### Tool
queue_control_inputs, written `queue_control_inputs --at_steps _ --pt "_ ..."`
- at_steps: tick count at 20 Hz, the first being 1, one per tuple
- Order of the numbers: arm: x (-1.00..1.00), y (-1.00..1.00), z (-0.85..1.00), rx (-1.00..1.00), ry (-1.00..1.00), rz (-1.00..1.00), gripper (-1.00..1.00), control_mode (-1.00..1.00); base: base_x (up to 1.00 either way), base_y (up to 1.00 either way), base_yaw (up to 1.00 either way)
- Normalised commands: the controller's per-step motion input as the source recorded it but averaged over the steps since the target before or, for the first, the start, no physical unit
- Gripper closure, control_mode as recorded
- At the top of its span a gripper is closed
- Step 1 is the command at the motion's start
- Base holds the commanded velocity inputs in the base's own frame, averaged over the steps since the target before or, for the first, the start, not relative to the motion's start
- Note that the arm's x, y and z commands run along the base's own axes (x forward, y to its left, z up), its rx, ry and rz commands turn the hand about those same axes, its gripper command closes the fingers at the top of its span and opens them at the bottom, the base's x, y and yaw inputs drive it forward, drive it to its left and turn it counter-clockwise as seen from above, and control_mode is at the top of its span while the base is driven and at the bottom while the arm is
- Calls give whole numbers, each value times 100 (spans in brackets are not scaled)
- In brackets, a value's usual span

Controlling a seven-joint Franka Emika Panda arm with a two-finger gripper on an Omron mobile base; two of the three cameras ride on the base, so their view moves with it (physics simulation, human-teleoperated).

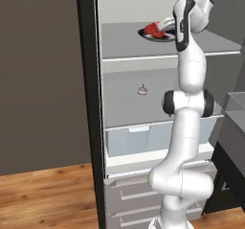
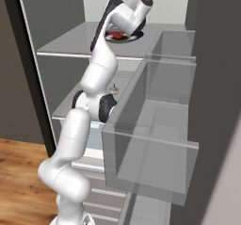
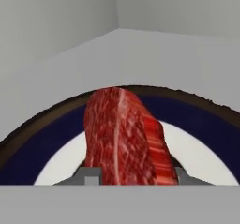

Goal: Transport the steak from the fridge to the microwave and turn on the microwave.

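The steak point(image 3: 123, 134), a red oval slab with a darker edge, lies on a dark round plate point(image 3: 37, 157) with a white centre, on the upper shelf of the open fridge point(image 1: 124, 48). My gripper point(image 3: 136, 176) reaches in at shelf height, one fingertip against each side of the meat, shut on it. From the left base the steak point(image 1: 153, 29) shows red at the end of the hand point(image 1: 165, 26), over the plate point(image 1: 145, 33). From the right base the steak point(image 2: 115, 32) peeks out behind the wrist, and the microwave is out of view.
A small pale bulb point(image 1: 142, 90) sits on the shelf below. Under it is a translucent drawer point(image 1: 139, 139). The fridge door's clear bins point(image 2: 155, 139) stand close on the arm's right. The fridge's dark side wall point(image 1: 88, 79) bounds the left.
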Motion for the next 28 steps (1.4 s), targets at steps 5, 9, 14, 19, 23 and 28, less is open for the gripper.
queue_control_inputs --at_steps 5,9,14,19,23,28 --pt "2 0 1 6 0 0 100 -100 0 0 0" --pt "5 0 0 9 0 0 100 -100 0 0 0" --pt "11 0 0 12 0 0 100 -100 0 0 0" --pt "12 0 5 6 0 0 100 -100 0 0 0" --pt "3 3 16 1 0 0 100 -100 0 0 0" --pt "-1 0 25 2 0 0 100 -100 0 0 0"
